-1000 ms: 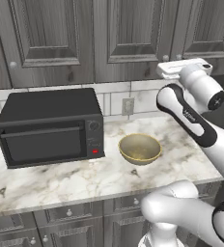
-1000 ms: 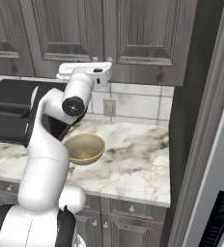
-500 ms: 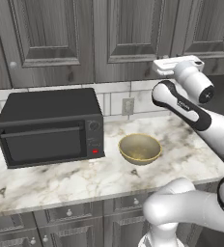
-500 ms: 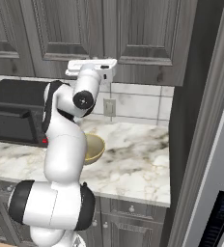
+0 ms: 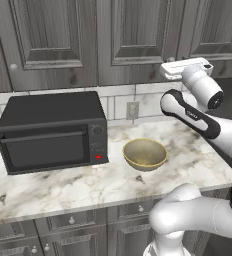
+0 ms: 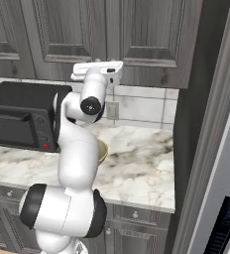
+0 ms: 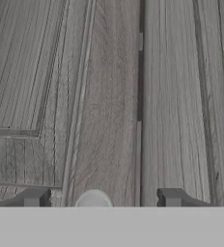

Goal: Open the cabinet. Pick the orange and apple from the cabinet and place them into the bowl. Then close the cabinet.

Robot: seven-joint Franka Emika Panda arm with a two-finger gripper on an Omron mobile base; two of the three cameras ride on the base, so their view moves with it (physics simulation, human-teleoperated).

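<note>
A: Entry, biggest item first. The cabinet (image 5: 133, 37) runs along the wall above the counter (image 5: 63, 187); both tall doors are shut, flush, the seam between them (image 7: 140, 96) unbroken. Nothing of its inside can be seen, so the orange and apple cannot be located.

B: Arm?

A: The white arm (image 6: 80, 149) rises from the base and reaches up to the cabinet's lower edge, hand level with the bottom rail of the doors.

B: Microwave?

A: Black microwave (image 5: 50, 131) sits on the counter below the cabinet, off to the left of the door seam in the left base view.

B: Bowl?

A: The bowl (image 5: 145, 153) stands on the counter just beside the microwave, below the cabinet, with nothing in it. In the right base view the arm covers most of it; a sliver of rim (image 6: 103, 151) shows.

B: Gripper state?

A: The gripper (image 7: 102, 198) faces the cabinet door close up. Its fingers (image 7: 33, 198) stand apart, one to each side of a round silver knob (image 7: 93, 198). No contact with the knob is visible; nothing is gripped.

B: The knob's door?

A: It sits on the door just left of the seam, as the hand view shows it.
</note>
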